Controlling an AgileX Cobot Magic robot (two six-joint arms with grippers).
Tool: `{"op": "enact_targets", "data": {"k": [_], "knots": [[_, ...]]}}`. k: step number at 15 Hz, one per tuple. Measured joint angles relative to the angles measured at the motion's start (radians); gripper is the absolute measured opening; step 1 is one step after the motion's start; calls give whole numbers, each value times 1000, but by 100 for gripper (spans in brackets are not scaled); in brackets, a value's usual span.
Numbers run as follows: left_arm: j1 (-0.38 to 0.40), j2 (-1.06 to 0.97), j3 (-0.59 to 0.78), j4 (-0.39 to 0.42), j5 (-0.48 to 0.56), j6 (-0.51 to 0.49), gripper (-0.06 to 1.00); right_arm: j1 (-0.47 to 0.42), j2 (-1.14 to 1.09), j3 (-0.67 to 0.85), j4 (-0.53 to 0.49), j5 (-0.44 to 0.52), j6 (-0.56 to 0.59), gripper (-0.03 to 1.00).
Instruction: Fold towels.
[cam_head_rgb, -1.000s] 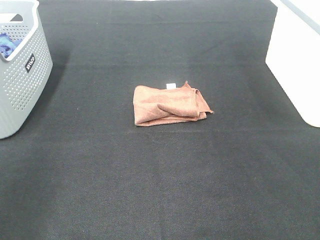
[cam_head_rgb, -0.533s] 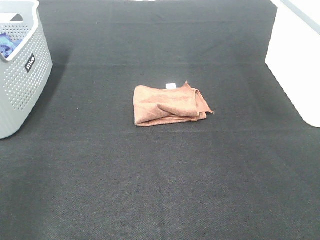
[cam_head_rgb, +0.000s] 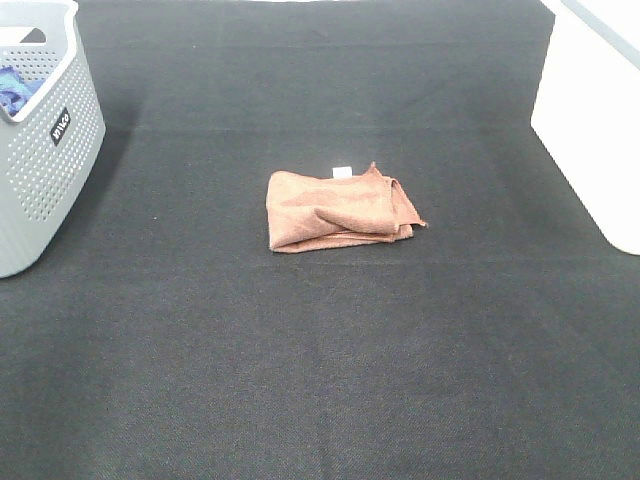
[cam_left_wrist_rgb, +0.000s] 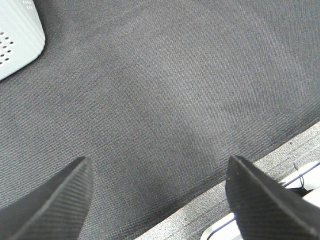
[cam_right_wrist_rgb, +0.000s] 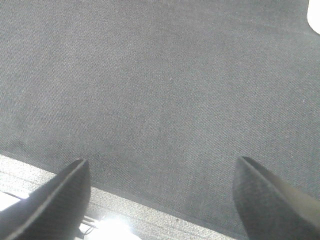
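Loosely folded, the reddish-brown towel (cam_head_rgb: 340, 210) lies on the black mat (cam_head_rgb: 320, 380), well to the right of the grey basket (cam_head_rgb: 40, 150), its white tag (cam_head_rgb: 342, 171) at the far edge. Both the left gripper (cam_left_wrist_rgb: 157, 200) and right gripper (cam_right_wrist_rgb: 160, 200) hang spread wide over bare mat, holding nothing.

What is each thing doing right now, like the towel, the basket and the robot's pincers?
Towel: folded, lying loose on the mat, nothing holding it.
Basket: upright, something blue inside.
Left pincer: open, empty, over bare mat.
Right pincer: open, empty, over bare mat.
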Motion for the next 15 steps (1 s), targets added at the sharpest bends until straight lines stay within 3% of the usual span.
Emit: {"op": "enact_targets", "data": {"k": [10,13,15], "knots": [[2,-4,0,0,0,0,71,0,-9,0,0,-1,0,74],[55,-44,0,0,0,0,71,0,-37,0,0,-1,0,74],[157,-153,0,0,0,0,71,0,-119,0,0,-3,0,74]]}}
